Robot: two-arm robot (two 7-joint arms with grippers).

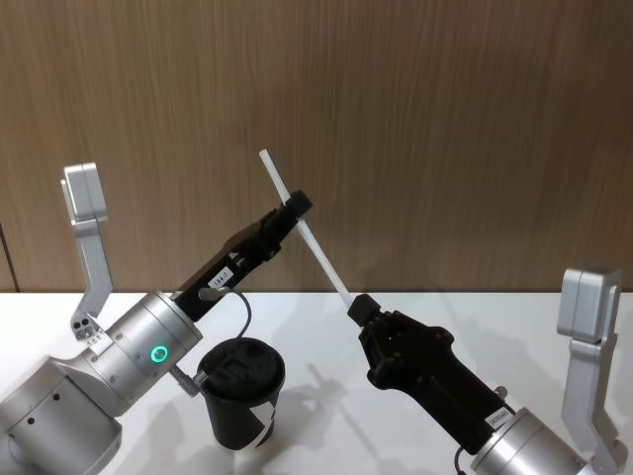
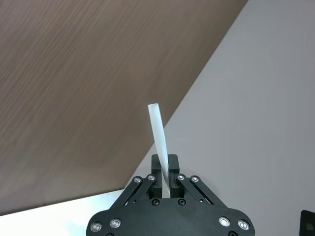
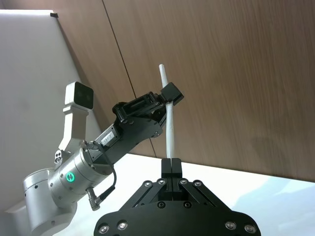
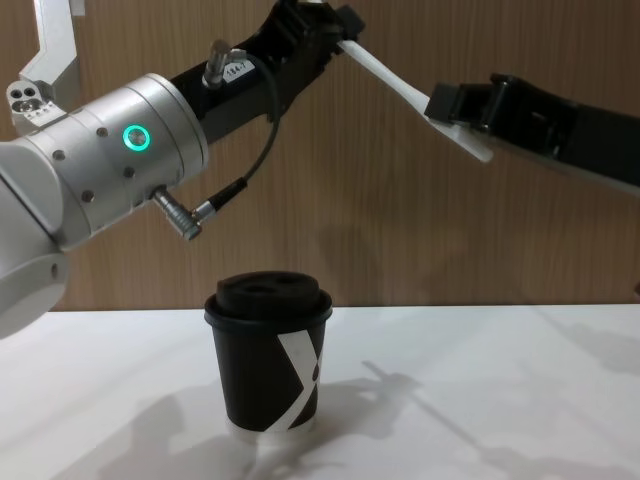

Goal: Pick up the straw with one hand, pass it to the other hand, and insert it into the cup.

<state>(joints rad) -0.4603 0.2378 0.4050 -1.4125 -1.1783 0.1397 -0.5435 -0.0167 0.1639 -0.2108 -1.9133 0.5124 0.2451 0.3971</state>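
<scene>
Closest to your left wrist camera, the left tool (image 2: 165, 164) was still closing on the straw (image 2: 158, 137). The straw hung in the air well above the cup (image 4: 270, 370), and your right tool (image 1: 358, 307) was pinching its lower end. Its long axis ran on a slant, with the free tip up and toward the robot's left and the other end down toward the right. With the right tool closed on it and the left still closing, I judge that a pull or twist by either arm could have kinked it. Had the right tool let go before the left grip was firm, the straw could have swung or dropped to the worktop (image 1: 307, 336). Tilted like that, it would likely have missed the lid (image 4: 268, 295) unless you turned it upright first.
</scene>
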